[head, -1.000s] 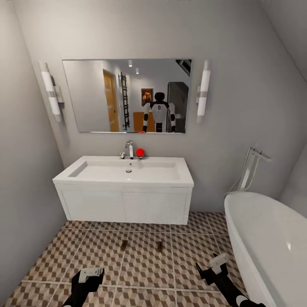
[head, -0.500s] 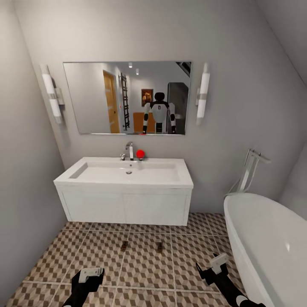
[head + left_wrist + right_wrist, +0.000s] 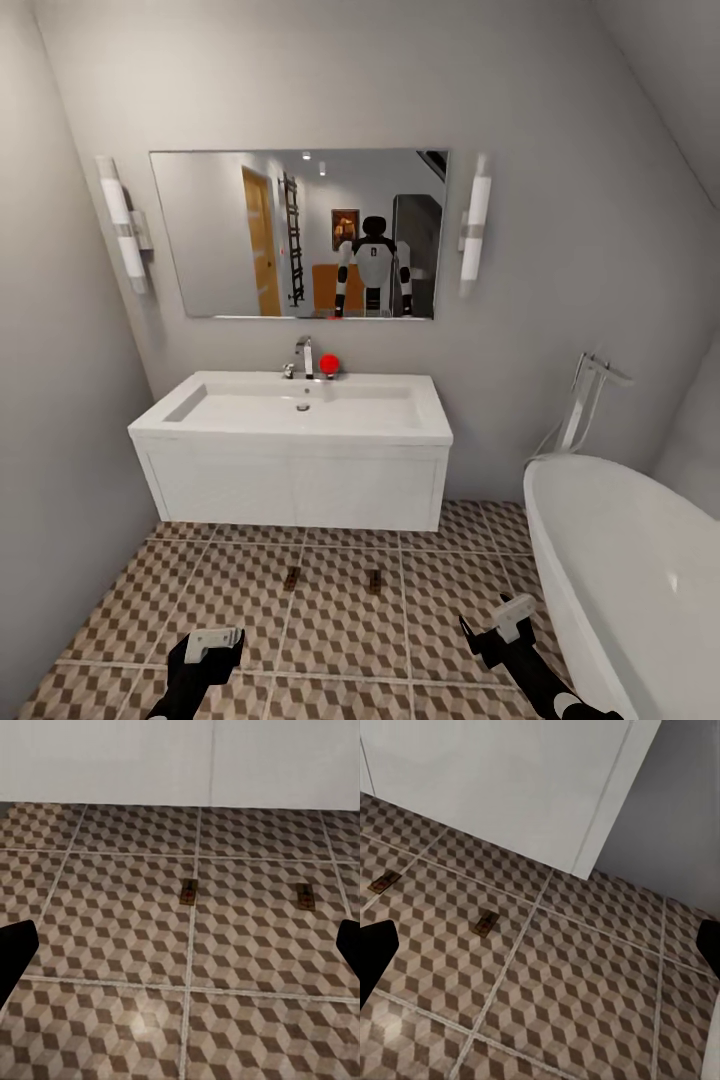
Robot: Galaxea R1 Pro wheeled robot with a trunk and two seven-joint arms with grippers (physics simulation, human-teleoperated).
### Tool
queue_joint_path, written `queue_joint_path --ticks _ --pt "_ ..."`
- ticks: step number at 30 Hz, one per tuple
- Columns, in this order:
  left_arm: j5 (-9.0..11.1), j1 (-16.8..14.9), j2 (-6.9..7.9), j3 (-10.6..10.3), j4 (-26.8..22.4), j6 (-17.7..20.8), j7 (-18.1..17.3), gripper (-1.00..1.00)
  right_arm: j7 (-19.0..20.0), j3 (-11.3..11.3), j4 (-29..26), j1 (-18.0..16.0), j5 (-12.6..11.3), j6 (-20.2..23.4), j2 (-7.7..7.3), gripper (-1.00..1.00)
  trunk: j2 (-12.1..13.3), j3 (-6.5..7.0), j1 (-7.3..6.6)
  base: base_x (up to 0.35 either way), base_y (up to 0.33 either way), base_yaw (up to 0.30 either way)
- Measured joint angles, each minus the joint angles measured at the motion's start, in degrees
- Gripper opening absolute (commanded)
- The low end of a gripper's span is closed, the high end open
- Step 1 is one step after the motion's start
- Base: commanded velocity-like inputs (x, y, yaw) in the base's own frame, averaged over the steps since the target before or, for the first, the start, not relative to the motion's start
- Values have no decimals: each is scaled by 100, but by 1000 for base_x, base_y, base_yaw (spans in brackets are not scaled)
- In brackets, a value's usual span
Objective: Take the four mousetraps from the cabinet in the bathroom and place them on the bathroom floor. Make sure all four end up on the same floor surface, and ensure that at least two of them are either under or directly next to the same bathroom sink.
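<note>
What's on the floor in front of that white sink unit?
Two mousetraps lie flat on the patterned bathroom floor, side by side but apart, just out from the sink. The strip of floor directly beneath its white front is hidden, so anything there can't be seen.

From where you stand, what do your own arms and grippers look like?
Both arms are black with white sections. The left gripper and the right gripper have pale grey-white blocky parts on black bodies. In the wrist views the fingertips look plain black. I see no cables or markings.

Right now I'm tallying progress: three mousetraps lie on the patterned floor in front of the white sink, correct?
Not three: the head view shows two mousetraps, one and another, on the patterned floor in front of the white sink.
</note>
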Motion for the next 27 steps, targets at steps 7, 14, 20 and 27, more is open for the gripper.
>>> queue_joint_path --ticks 7,14,20,27 --pt "0 0 2 1 0 0 0 100 0 0 0 0 0 0 0 100 281 126 -154 0 0 0" --pt "0 0 2 0 0 0 0 100 1 0 0 0 0 0 0 100 562 252 -308 0 0 0" --pt "0 0 2 1 0 0 0 100 0 0 0 0 0 0 0 100 804 360 -440 0 0 0" --pt "0 0 2 0 0 0 0 100 0 0 0 0 0 0 0 100 1085 487 -594 0 0 0"
